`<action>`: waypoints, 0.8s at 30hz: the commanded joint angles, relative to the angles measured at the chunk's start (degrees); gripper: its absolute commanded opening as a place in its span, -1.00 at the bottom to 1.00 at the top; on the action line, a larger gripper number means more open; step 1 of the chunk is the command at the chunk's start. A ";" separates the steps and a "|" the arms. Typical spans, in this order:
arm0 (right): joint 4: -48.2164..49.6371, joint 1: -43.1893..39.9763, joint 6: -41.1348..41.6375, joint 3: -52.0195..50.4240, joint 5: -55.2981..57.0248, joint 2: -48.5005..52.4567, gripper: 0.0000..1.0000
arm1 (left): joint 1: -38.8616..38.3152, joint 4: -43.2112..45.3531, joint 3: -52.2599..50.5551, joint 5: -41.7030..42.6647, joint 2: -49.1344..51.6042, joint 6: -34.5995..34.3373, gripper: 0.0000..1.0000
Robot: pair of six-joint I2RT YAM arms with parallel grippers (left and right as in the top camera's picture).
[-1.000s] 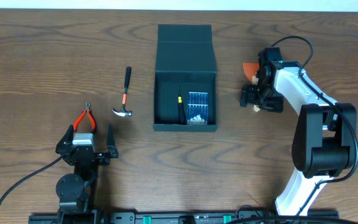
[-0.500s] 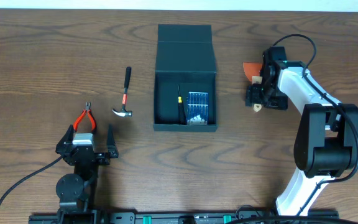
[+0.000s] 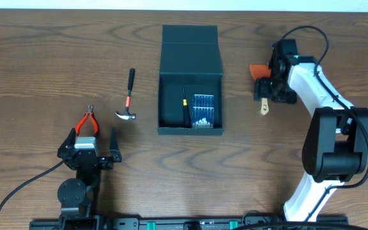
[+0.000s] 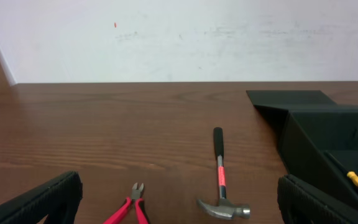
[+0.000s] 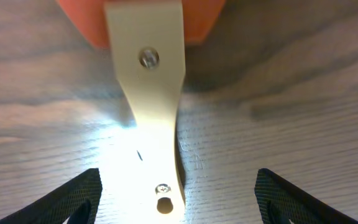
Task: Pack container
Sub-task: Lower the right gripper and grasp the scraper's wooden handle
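Observation:
The container point(image 3: 191, 61), a dark square box with its flap lid open to the far side, stands mid-table; its corner shows in the left wrist view point(image 4: 316, 134). Inside lie a blue-and-black drill-bit case point(image 3: 204, 110) and a yellow-tipped tool point(image 3: 185, 105). A scraper with an orange blade point(image 3: 256, 69) and a cream handle point(image 3: 264, 107) lies to the right of the box. My right gripper point(image 3: 271, 92) is open over its handle point(image 5: 148, 93), with a finger on each side point(image 5: 179, 199). My left gripper point(image 3: 87, 145) is open and empty near the front edge point(image 4: 179, 205).
A hammer point(image 3: 128, 101) with a black and red handle lies left of the box, also in the left wrist view point(image 4: 221, 186). Red-handled pliers point(image 3: 88, 121) lie just beyond my left gripper point(image 4: 132, 205). A white wall stands behind the table's far edge.
My right gripper has moved toward the far side along the scraper, so the cream handle end now shows behind it. The left arm has not moved.

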 commanded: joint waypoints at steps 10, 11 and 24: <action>-6.51 -0.09 -2.45 10.95 -1.66 8.83 0.61 | -0.15 -0.87 -0.61 0.79 -0.35 0.81 0.97; -6.51 0.11 -2.84 10.95 -1.73 9.33 0.60 | -0.15 -0.87 -0.61 0.79 -0.35 0.81 0.97; -6.95 0.50 -5.97 10.78 -2.08 12.13 0.49 | -0.15 -0.87 -0.61 0.79 -0.35 0.81 0.97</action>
